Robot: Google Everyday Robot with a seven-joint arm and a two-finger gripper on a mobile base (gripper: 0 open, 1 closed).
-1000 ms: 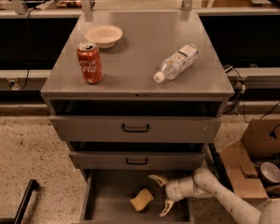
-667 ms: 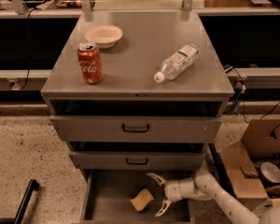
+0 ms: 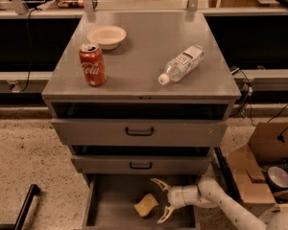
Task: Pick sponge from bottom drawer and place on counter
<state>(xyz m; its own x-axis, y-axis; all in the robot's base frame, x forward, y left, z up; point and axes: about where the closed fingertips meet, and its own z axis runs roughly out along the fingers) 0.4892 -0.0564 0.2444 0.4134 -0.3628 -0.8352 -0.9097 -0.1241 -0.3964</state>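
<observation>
**A:** Camera view, looking down on the grey metal drawer cabinet (image 3: 140, 101). What do we see on top of it?

**B:** On its flat grey brushed-metal counter (image 3: 144, 37) we see a red cola can (image 3: 92, 64) standing upright near the cabinet's front left corner. A shallow cream bowl (image 3: 106, 35) sits just behind the can. A clear plastic bottle with a white cap (image 3: 181, 64) lies on its side toward the cabinet's right half.

**A:** And lower down the cabinet?

**B:** We see the two grey drawers with black handles (image 3: 101, 131) each pulled out a little. The wide grey bottom drawer (image 3: 110, 200) at the cabinet's foot is pulled out much further.

**A:** Where do we find the sponge?

**B:** The small pale yellow soft sponge (image 3: 146, 205) lies on the floor of that lowest drawer of the cabinet, a little right of its middle.

**A:** And the claw?

**B:** The white two-finger gripper (image 3: 157, 201) is inside the same drawer, reaching in from the cabinet's right side on its white arm (image 3: 221, 202). We see its fingers spread wide, one above and one below the sponge's right end. Neither finger touches it.

**A:** Anything beside the cabinet?

**B:** We see an open cardboard box (image 3: 259, 171) on the floor to the cabinet's right.
</observation>
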